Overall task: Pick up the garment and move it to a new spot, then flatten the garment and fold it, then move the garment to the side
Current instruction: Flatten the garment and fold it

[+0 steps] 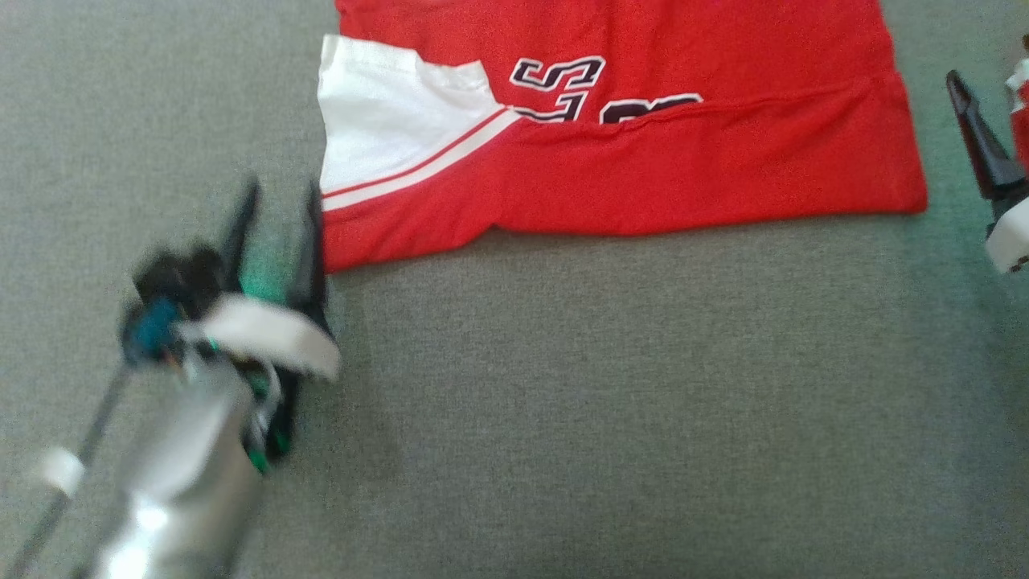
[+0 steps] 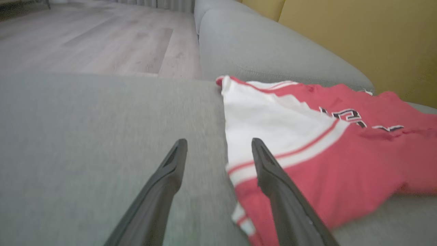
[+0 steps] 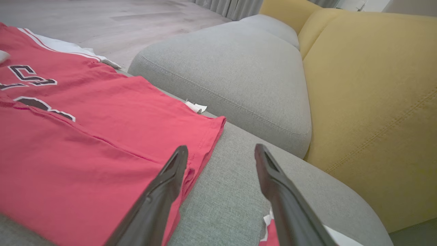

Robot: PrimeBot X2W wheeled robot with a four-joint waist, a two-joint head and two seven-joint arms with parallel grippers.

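The garment (image 1: 643, 137) is a red jersey with a white sleeve and black-and-white lettering. It lies folded and flat at the far side of the grey sofa seat (image 1: 611, 402). My left gripper (image 1: 283, 191) is open just off the garment's left near corner, blurred. In the left wrist view the left gripper (image 2: 219, 141) holds nothing, and its right finger crosses the garment (image 2: 341, 164). My right gripper (image 3: 221, 147) is open and empty beside the garment's (image 3: 85, 147) right hem. One of its fingers (image 1: 981, 149) shows at the head view's right edge.
A grey back cushion (image 3: 232, 75) and a yellow cushion (image 3: 375, 102) stand beyond the garment. Wooden floor (image 2: 85, 37) lies past the seat's edge. A small red-and-white piece (image 3: 271, 234) shows under my right gripper's finger. The near half of the seat is bare grey fabric.
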